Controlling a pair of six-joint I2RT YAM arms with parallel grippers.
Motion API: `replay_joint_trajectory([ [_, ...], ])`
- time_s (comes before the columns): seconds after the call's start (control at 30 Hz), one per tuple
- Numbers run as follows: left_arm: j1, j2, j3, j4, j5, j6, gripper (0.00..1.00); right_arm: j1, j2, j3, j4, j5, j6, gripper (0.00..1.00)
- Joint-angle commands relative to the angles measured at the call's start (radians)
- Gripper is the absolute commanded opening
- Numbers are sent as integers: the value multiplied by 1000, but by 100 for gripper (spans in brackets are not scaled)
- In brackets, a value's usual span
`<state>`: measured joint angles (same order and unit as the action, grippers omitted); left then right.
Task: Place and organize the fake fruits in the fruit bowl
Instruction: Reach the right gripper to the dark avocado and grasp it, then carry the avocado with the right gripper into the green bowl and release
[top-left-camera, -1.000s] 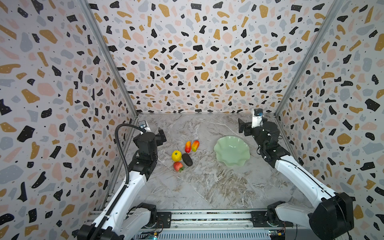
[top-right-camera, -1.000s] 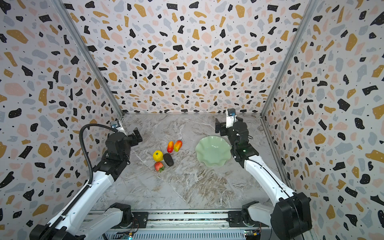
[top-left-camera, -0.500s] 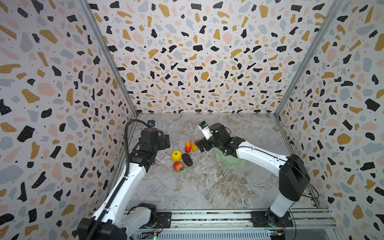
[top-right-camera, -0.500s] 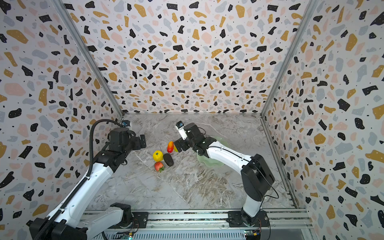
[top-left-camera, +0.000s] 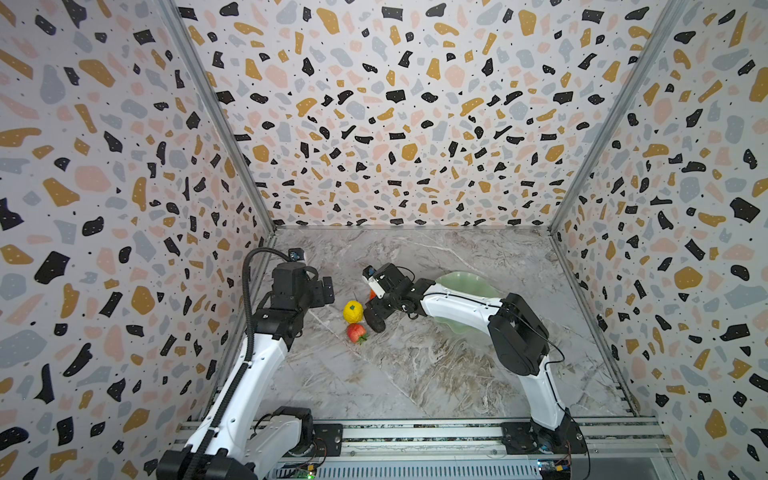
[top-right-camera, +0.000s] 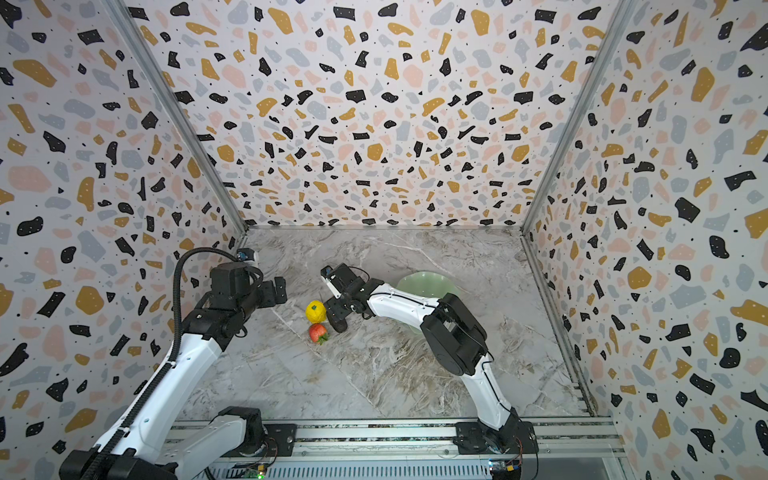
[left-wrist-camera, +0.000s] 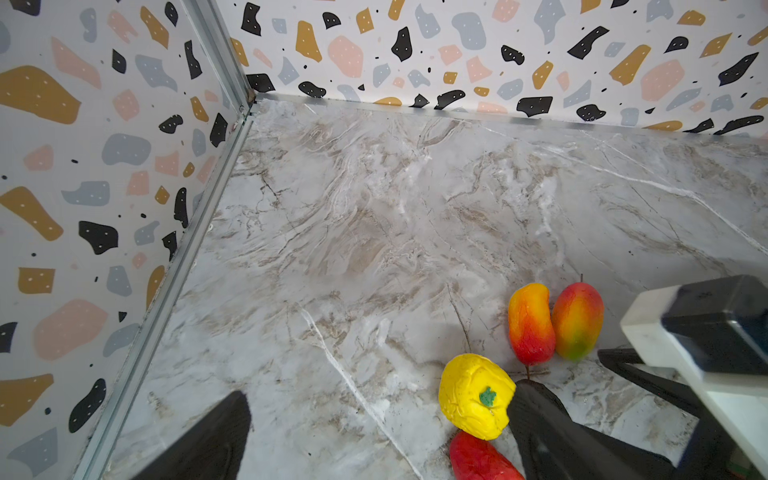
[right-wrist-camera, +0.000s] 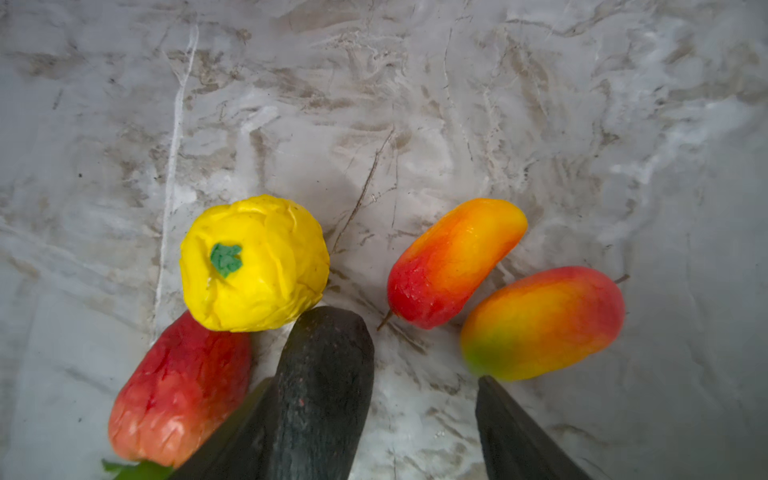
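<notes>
- Left tool (top-left-camera: 326, 291): released, fingers spread, nothing between them, just left of fruits.
- Round yellow crinkled plastic fruit (right-wrist-camera: 253, 266): green stem cap up.
- Red dimpled strawberry-like fruit (right-wrist-camera: 183, 390): just beside yellow one, leafy end toward front.
- Dark brown-black rough oval (right-wrist-camera: 328, 374): long axis in line with right tool (right-wrist-camera: 374, 384).
- Right tool: released, straddling oval, one finger against it, other clear.
- Glossy red-yellow elongated fruit (right-wrist-camera: 453, 262) and green-tipped red-yellow fruit (right-wrist-camera: 544, 324): side by side, axes at an angle.
- All five on marble-look counter (top-left-camera: 415, 374).
- Pale mint-green scalloped bowl (top-left-camera: 465, 279): rightmost, right arm crossing over it.

lab booth, terrazzo walls (top-left-camera: 374, 124), marble tabletop (top-left-camera: 415, 382)
</notes>
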<state>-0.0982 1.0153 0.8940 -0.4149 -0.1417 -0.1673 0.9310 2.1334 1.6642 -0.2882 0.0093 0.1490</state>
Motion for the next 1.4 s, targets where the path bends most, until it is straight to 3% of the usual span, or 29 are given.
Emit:
replay_joint_trajectory([
  [0.0,9,-9,-13,33,17,17,100,18,-2,40,-43,-22,19,73],
  [0.57,12,-18,-21,41,30,20,100,37,60,6,-2,-92,67,57],
  [0.73,12,-21,-23,42,28,20,99,37,51,10,-6,-65,70,47],
  [0.83,13,-23,-23,42,28,22,100,36,35,10,-11,-49,59,47],
  [1.0,14,-27,-24,44,25,22,99,34,28,22,-31,-27,49,28],
  [1.13,14,-27,-26,44,25,22,100,33,-26,20,-41,-6,36,25],
  [1.37,14,-26,-26,44,25,23,100,-30,-251,-42,-43,39,-3,7],
])
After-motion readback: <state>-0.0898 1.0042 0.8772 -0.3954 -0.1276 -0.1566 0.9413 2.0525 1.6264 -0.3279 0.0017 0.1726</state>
